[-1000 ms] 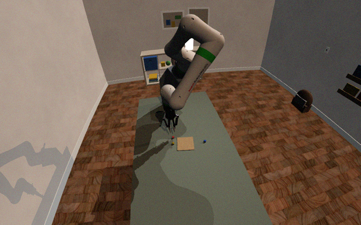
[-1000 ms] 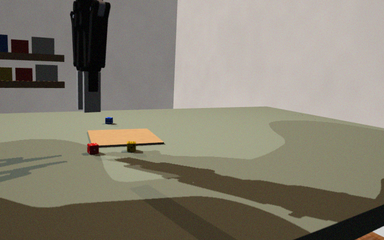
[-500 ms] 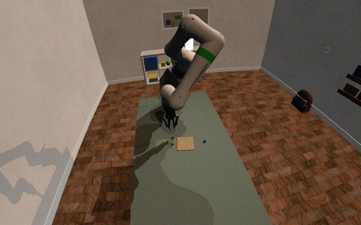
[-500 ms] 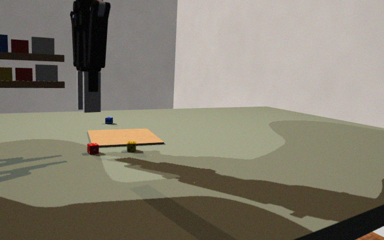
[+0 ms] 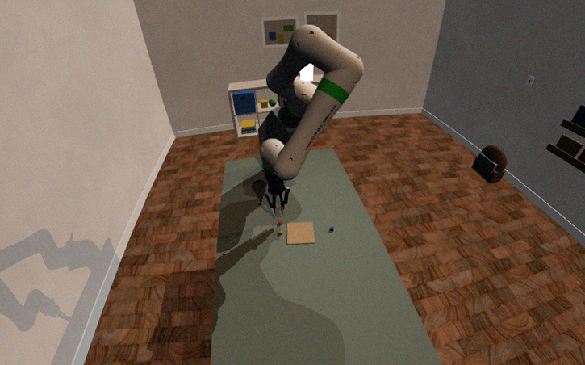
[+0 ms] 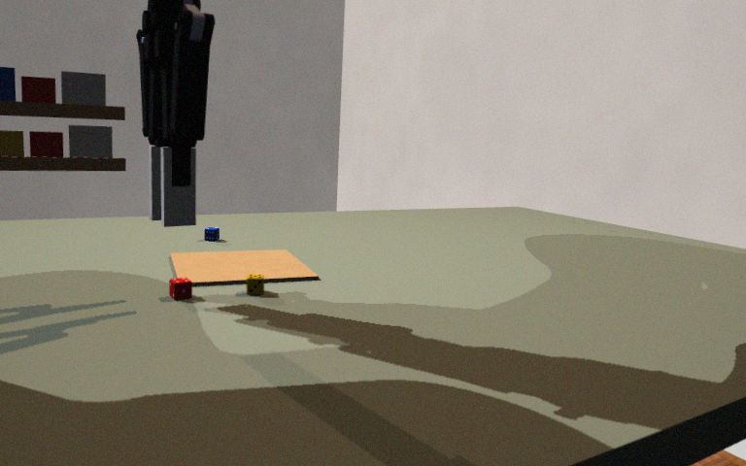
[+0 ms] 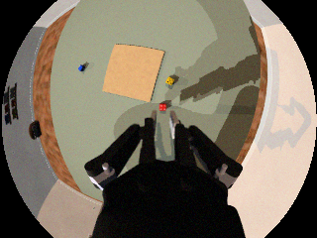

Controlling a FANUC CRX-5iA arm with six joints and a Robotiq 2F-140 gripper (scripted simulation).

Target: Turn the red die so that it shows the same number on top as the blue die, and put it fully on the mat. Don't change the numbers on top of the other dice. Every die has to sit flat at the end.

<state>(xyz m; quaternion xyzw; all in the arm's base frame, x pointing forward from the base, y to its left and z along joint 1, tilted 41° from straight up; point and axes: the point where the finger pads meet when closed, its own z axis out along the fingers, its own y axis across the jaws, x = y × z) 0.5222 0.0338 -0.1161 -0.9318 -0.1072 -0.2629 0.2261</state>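
Note:
The red die (image 5: 280,222) sits flat on the green table top, just off the near left corner of the tan mat (image 5: 300,232). It also shows in the side view (image 6: 180,288) and in the wrist view (image 7: 162,106). The blue die (image 5: 331,228) (image 6: 212,234) lies on the far side of the mat. The pips on top are too small to read. My gripper (image 5: 278,210) (image 7: 162,116) hangs above the table, a little behind and above the red die. It points straight down, with its fingers drawn close together and nothing between them.
A yellow die (image 5: 279,232) (image 6: 254,284) sits against the mat's edge, close to the red die. The arm's shadow falls across the table top. A shelf unit (image 5: 252,108) stands at the back wall behind the arm.

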